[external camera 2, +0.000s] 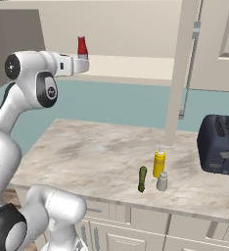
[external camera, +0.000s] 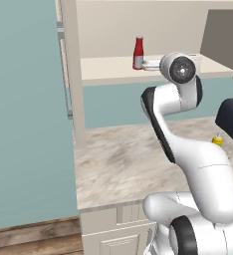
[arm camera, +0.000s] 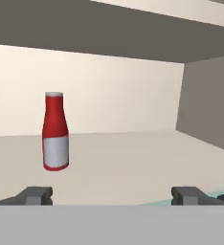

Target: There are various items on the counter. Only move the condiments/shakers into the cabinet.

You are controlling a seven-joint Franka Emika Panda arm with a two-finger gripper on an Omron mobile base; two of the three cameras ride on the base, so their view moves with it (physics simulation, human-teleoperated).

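Red bottle [arm camera: 55, 131] stands upright on the cabinet shelf [arm camera: 133, 162], gripper [arm camera: 112, 195] spread wide and empty just short of it, while down on the counter [external camera 2: 87, 157] the yellow squeeze bottle [external camera 2: 159, 163] looks light, slick and squashy, best pinched gently mid-body

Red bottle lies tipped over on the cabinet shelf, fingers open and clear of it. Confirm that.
Not quite: the red bottle stands upright on the cabinet shelf, as the hand view shows. The rest holds: the fingers are open and clear of it.
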